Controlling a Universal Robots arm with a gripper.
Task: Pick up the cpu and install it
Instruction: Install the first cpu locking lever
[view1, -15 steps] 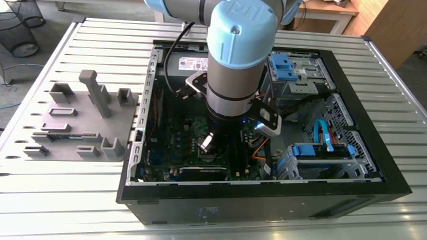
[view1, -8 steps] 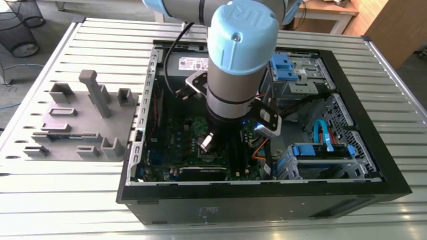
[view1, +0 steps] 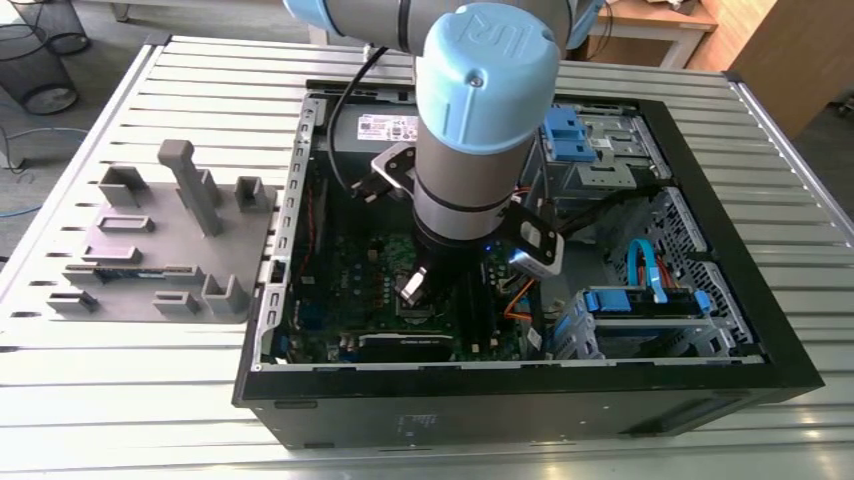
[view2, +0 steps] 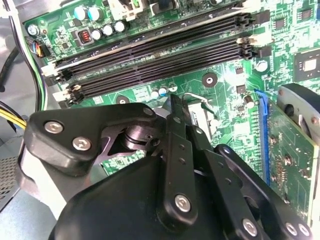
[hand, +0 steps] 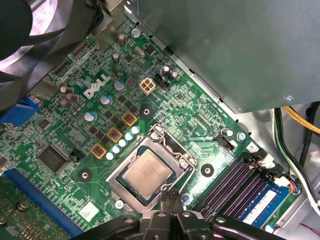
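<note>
Exterior view: your arm reaches into an open computer case (view1: 790, 352) on the slatted counter (view1: 134, 400). Its hand (view1: 414, 288) is low over the green board (view1: 358, 258), and a grey parts tray (view1: 140, 250) lies at the exterior view's left. Second wrist view: the hand (view2: 175, 106) hangs near the black memory slots (view2: 160, 55). First wrist view: the cpu (hand: 147, 172) lies flat in its socket with the silver frame (hand: 169, 142) around it. The hand (hand: 170, 201), just beside that frame, is clenched on nothing.

Arm (view1: 470, 140) points down, end effector (hand: 170, 200) closed.
</note>
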